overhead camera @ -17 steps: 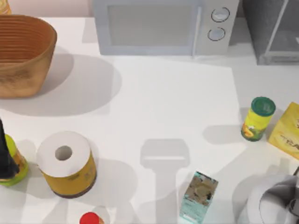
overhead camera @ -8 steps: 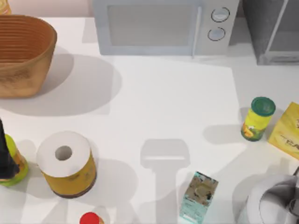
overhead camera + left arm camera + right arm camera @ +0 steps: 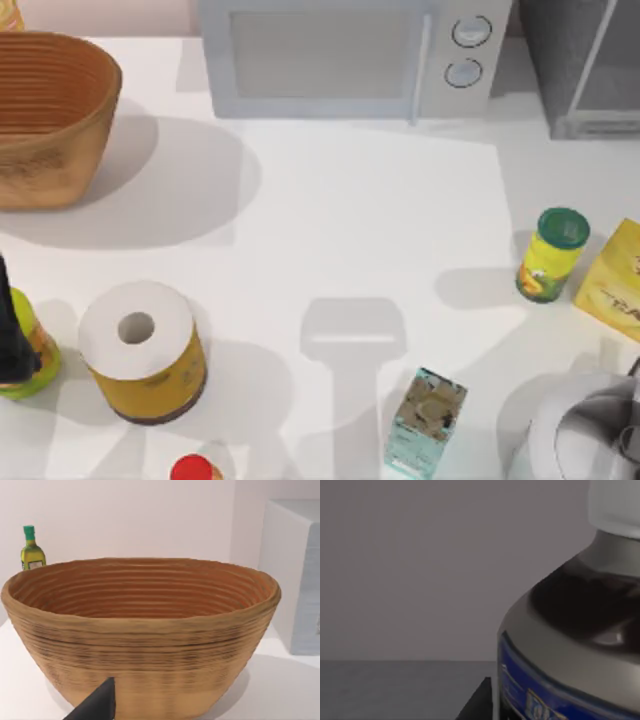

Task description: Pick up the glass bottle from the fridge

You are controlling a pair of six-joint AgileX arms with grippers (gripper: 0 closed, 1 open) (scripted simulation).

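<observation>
right gripper point(image 3: 479, 703) shows as a dark tip just beside the glass bottle point(image 3: 570, 630), very close to the wrist camera. we cannot tell whether it is gripping or spread. bottle: white cap, pale grey shoulders, dark band, then a blue label with yellowish marks we cannot read. it stands upright on a dark grey surface before a plain grey wall; we cannot tell if that is inside the fridge point(image 3: 578, 62), which is at the table's far right corner in the top view. a grey-white kettle-like object is at the near right corner.

near it, moving out: a small printed carton point(image 3: 425, 420), a yellow box point(image 3: 612, 282) with dark letters cut by the edge and not readable, and a green-capped yellow bottle point(image 3: 551, 254), upright, with a fruit-like label.

left gripper point(image 3: 97, 706) is a dark tip in front of the woven basket point(image 3: 140, 630); grip state, cannot tell. the part of the basket's inside we see is bare. behind the basket stands an oil bottle point(image 3: 32, 550) with a green cap. microwave point(image 3: 340, 60) is right of the basket, two knobs. paper roll point(image 3: 140, 345) stands on end at near left, and a red cap point(image 3: 194, 468) is at the near edge.
</observation>
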